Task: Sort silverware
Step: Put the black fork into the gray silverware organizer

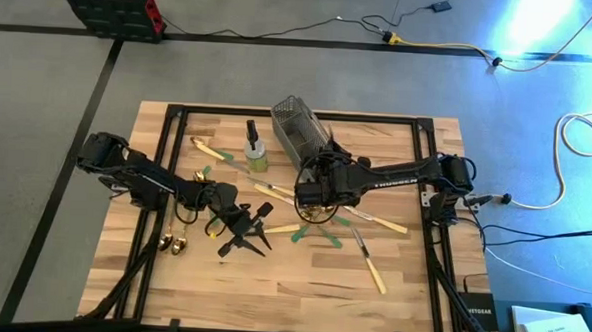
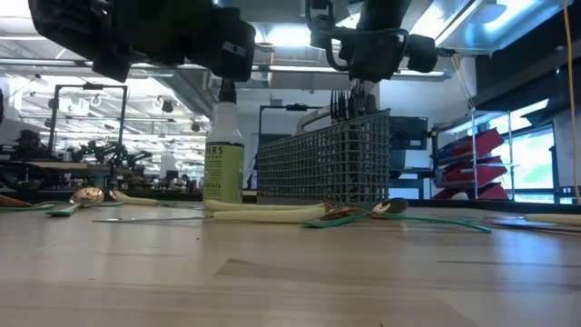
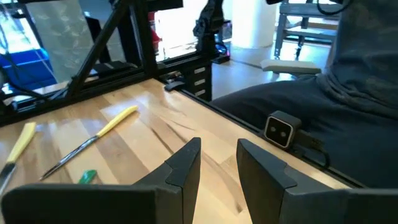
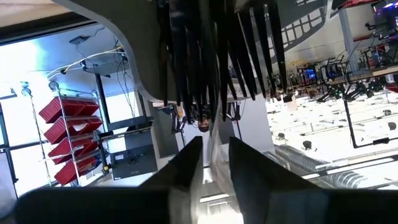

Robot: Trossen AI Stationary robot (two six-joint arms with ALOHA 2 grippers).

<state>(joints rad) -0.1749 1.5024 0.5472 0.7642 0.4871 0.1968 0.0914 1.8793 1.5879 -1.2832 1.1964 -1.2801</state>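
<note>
Silverware lies scattered on the wooden table (image 1: 300, 296): cream-handled pieces (image 1: 373, 274), green-handled ones (image 1: 303, 233) and gold spoons (image 1: 172, 244). My left gripper (image 1: 236, 221) hovers open over bare wood left of centre; nothing is between its fingers (image 3: 219, 155). My right gripper (image 1: 310, 194) is raised just on the near side of the grey mesh caddy (image 1: 300, 128). Several dark fork tines (image 2: 349, 100) rise from the caddy (image 2: 322, 163), and they show close in front of the right gripper (image 4: 215, 155). My right gripper has a pale shiny strip (image 4: 211, 163) pinched between its two fingers. Which piece of silverware it is, and which part of it, cannot be told: the fingers (image 4: 186, 165) hide the rest. It is lifted clear of the table.
A spray bottle with green liquid (image 1: 256, 152) stands left of the caddy. A cream-handled knife (image 3: 93, 138) lies ahead of my left gripper, and a small camera box (image 3: 279, 130) sits at the table's edge. The near part of the table (image 2: 290, 282) is bare wood.
</note>
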